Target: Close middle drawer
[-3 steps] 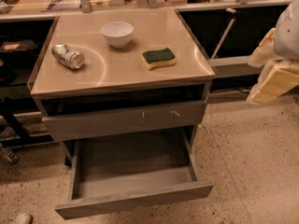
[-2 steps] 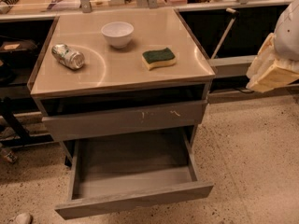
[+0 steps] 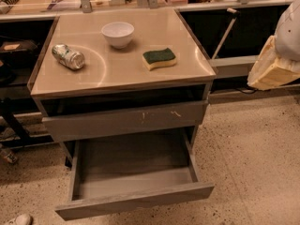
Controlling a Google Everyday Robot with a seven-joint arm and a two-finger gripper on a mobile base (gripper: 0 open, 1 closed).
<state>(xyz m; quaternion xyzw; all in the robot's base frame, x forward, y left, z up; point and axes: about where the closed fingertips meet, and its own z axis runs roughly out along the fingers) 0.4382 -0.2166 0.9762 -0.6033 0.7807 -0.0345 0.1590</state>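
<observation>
Approach step: middle drawer (image 3: 136, 172) standing wide open; gripper (image 3: 273, 71) well right of drawer, higher up (open or closed: cannot tell). Next: lower to drawer front, push inward.

At the right edge, the arm (image 3: 291, 29) shows as a smooth, rounded white shell. Just below it, at the height of the bench top, the tool (image 3: 273, 69) is a blocky cream-yellow piece with flat, angled faces.
</observation>
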